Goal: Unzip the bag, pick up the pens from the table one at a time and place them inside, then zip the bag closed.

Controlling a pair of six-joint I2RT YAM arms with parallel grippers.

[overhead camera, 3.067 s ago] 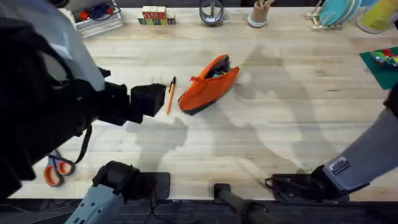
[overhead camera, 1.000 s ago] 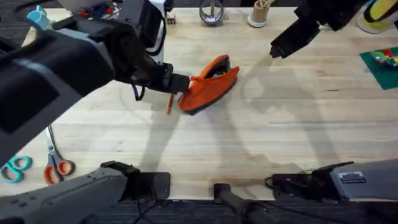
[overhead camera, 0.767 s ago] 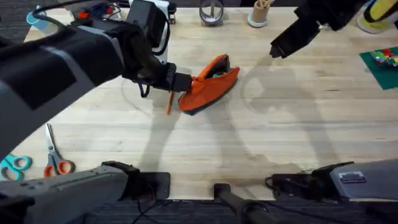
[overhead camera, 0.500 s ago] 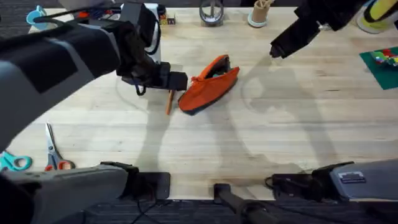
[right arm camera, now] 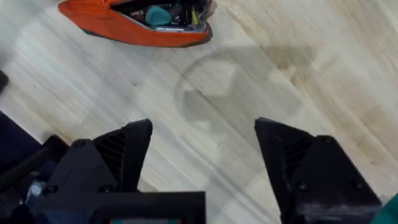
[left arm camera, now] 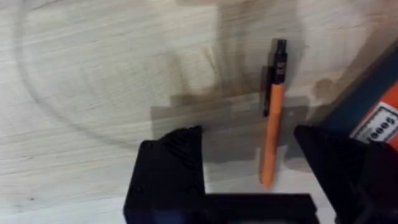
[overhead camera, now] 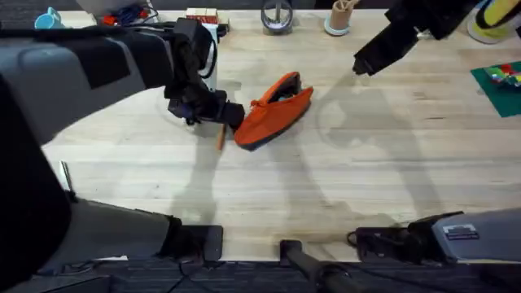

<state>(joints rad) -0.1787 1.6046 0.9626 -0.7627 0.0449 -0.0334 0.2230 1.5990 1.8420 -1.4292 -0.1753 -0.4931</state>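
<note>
The orange bag (overhead camera: 273, 110) lies mid-table, its zipper open, with items visible inside in the right wrist view (right arm camera: 137, 22). One orange pen (overhead camera: 220, 138) with a black end lies on the table (overhead camera: 342, 179) just left of the bag. My left gripper (overhead camera: 218, 110) hovers over the pen's far end. In the left wrist view it is open (left arm camera: 247, 134), its fingers (left arm camera: 177, 162) straddling the pen (left arm camera: 272, 118), with the bag's navy edge (left arm camera: 364, 93) beside it. My right gripper (overhead camera: 364, 63) is raised behind and right of the bag, open (right arm camera: 202, 146) and empty.
Along the back edge stand letter blocks (overhead camera: 199, 15), a metal holder (overhead camera: 277, 15), a cup of utensils (overhead camera: 338, 16) and a dish rack (overhead camera: 435, 16). A green mat (overhead camera: 498, 81) lies at the right edge. A scissors blade (overhead camera: 65, 175) peeks out front left.
The left arm swung in from the left and brought its open gripper over the pen, then lowered it and began to close it. The right arm came down to the back right, then held still.
</note>
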